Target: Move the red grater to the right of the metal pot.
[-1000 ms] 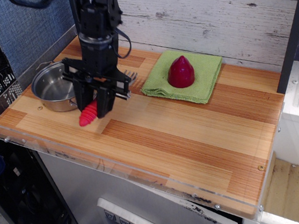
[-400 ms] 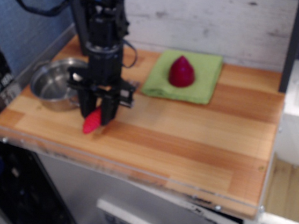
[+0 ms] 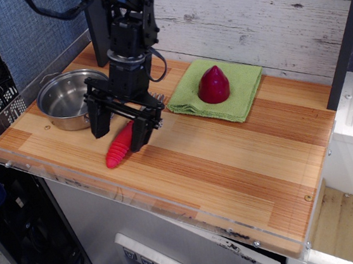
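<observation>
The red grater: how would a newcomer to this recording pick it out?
Start at the steel pot in the wooden table's left rear corner. Just right of it, between the open claw fingers, lies the red grater. Its ribbed bright-red handle distinguishes it from the smooth dark-red cone on the green cloth.

The red grater lies at the left centre of the frame — a thick, ribbed, bright-red handle slanting from lower left to upper right on the wood, its silver prongs just visible at the upper end. The metal pot sits upright in the upper left — small, round, shiny steel, open-topped and lidless, just left of the grater.
</observation>
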Robot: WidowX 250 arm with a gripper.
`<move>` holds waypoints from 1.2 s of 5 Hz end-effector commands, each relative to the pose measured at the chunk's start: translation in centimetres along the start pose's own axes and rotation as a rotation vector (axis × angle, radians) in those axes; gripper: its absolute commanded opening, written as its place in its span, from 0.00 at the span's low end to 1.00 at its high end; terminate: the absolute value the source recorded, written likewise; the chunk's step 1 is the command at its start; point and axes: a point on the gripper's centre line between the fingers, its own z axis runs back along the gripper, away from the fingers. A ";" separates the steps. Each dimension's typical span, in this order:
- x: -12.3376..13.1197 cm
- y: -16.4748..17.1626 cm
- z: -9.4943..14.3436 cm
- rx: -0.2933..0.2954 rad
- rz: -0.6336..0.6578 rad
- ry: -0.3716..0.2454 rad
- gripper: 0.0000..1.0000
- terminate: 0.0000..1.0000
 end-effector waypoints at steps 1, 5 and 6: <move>-2.6 -0.2 7.4 0.088 -0.046 -0.336 1.00 0.00; -1.1 -2.6 9.1 -0.142 -0.178 -0.294 1.00 0.00; -1.1 -2.6 9.1 -0.142 -0.178 -0.294 1.00 0.00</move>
